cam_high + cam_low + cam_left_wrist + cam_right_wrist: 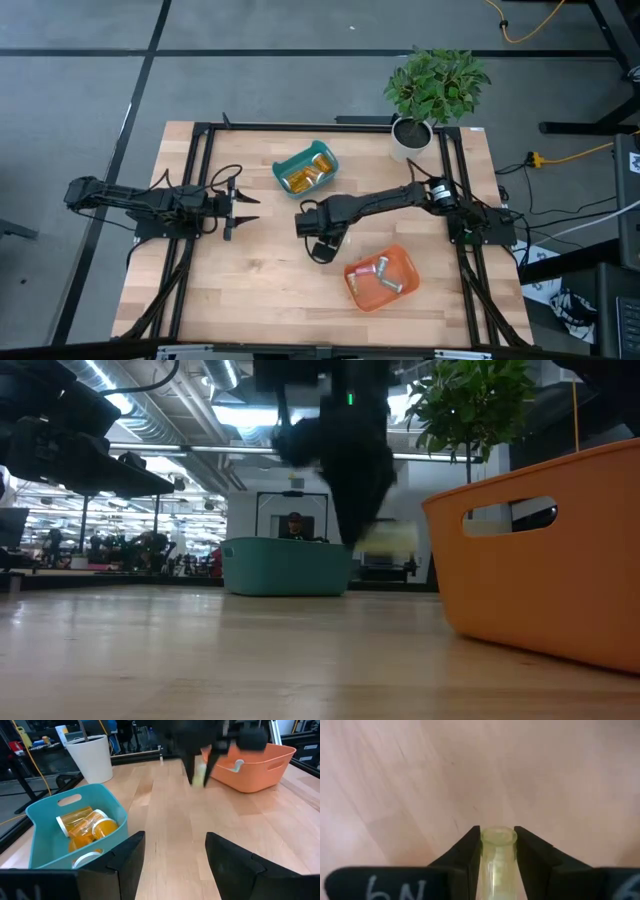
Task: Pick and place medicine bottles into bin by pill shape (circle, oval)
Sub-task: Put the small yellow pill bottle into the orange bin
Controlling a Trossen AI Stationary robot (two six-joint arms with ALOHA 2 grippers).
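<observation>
My right gripper point(497, 851) has its jaws clamped on a yellow-green bottle point(498, 862) above the desk point(260, 280); left gripper point(172, 857) waits, jaws half open.

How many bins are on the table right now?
2: a teal bin at the table's far middle, and an orange bin toward the near right. Both hold bottles.

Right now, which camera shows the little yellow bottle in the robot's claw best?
The right wrist view: the yellow bottle sits close-up, clamped in the right gripper. The low view and left wrist view show only a pale blur; from above the arm hides it.
</observation>
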